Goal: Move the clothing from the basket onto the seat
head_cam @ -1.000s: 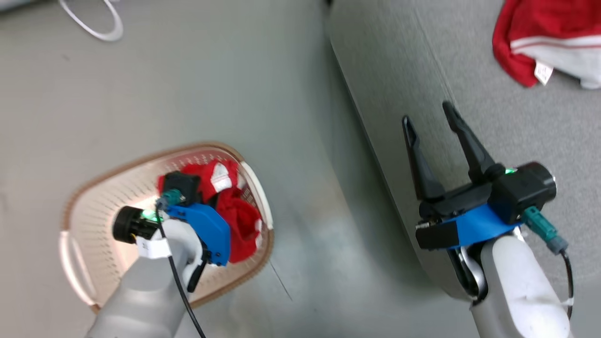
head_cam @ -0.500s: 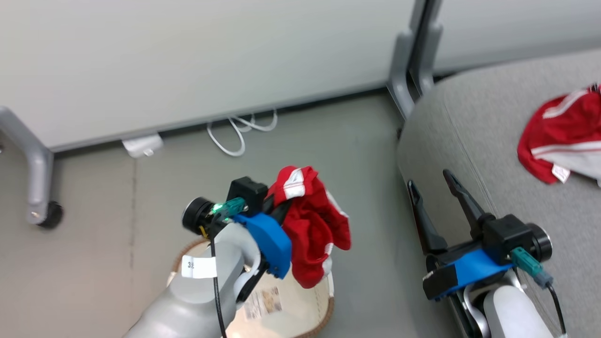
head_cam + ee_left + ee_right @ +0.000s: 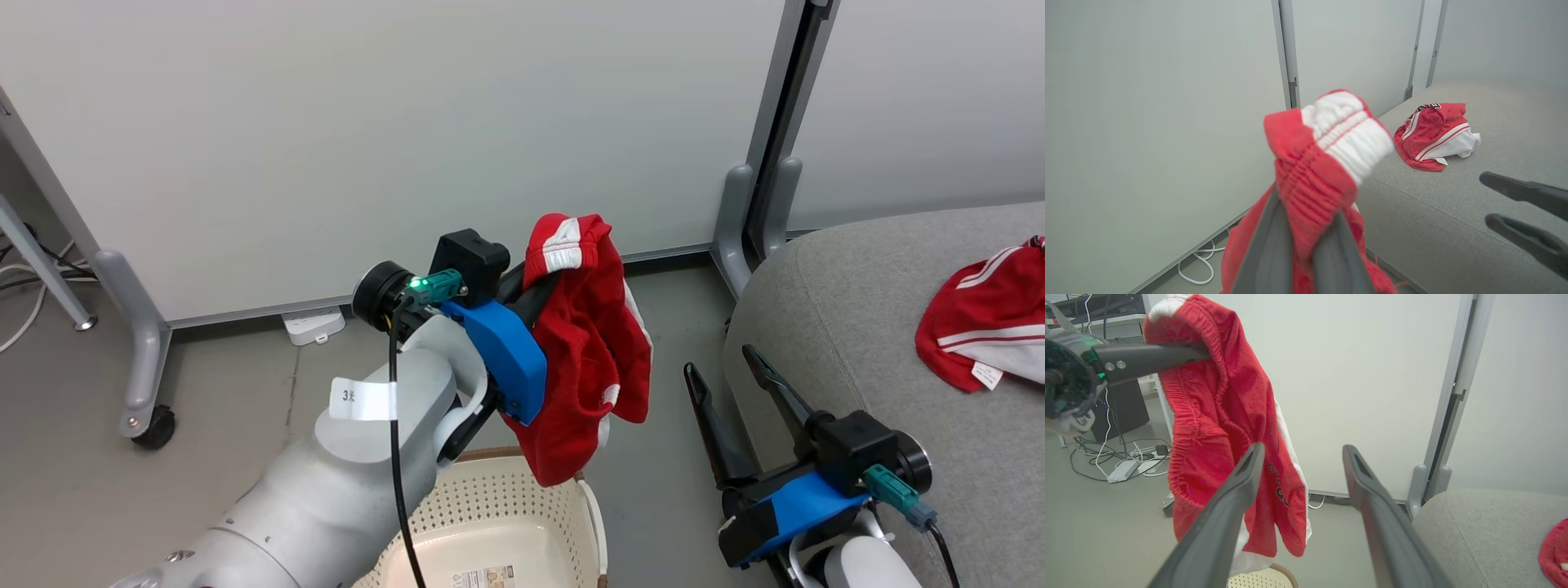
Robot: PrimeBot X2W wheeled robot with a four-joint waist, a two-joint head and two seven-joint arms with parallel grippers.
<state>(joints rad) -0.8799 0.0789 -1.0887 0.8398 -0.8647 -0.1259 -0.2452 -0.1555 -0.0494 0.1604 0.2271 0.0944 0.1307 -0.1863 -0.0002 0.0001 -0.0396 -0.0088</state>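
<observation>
The left hand [image 3: 531,287], shut tight on a red garment [image 3: 588,359], has lifted it out of the basket [image 3: 592,506] to hang above the rim, beside the seat [image 3: 849,327] where the other garment [image 3: 980,327] lies; the right hand [image 3: 718,363] moves in toward the held garment, wide open.

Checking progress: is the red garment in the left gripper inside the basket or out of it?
Out. The red garment hangs from the shut left gripper above the basket; whether its hem brushes the rim, cannot tell.
</observation>
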